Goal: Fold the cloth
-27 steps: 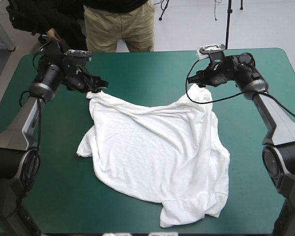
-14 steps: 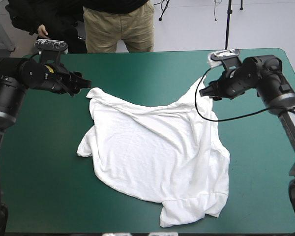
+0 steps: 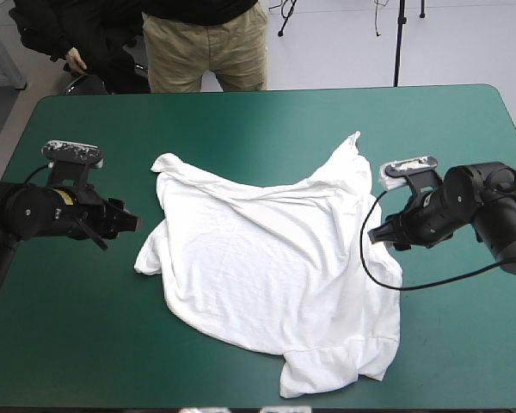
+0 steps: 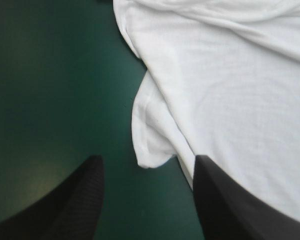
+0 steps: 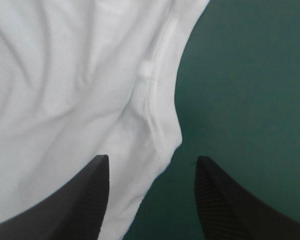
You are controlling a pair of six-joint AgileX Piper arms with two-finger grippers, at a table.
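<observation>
The white T-shirt [image 3: 267, 258] lies spread and wrinkled across the middle of the table, hem toward the near edge. My left gripper [image 3: 129, 222] hovers open just left of the shirt's left sleeve. In the left wrist view the sleeve's tip [image 4: 150, 145] lies between the open fingers of this gripper [image 4: 147, 159]. My right gripper [image 3: 374, 234] is open at the shirt's right edge. In the right wrist view the shirt's seamed edge [image 5: 155, 115] runs between the parted fingers of that gripper [image 5: 153, 158]. Neither gripper holds anything.
The teal-green cover [image 3: 241, 120] surrounds the shirt, with wide strips on the left and right where the arms reach in. The table's near edge runs close below the shirt's hem [image 3: 327, 379].
Both grippers moved away from the shirt's far corners and drew back toward the near side along its left and right edges. The far right corner now lies flat.
</observation>
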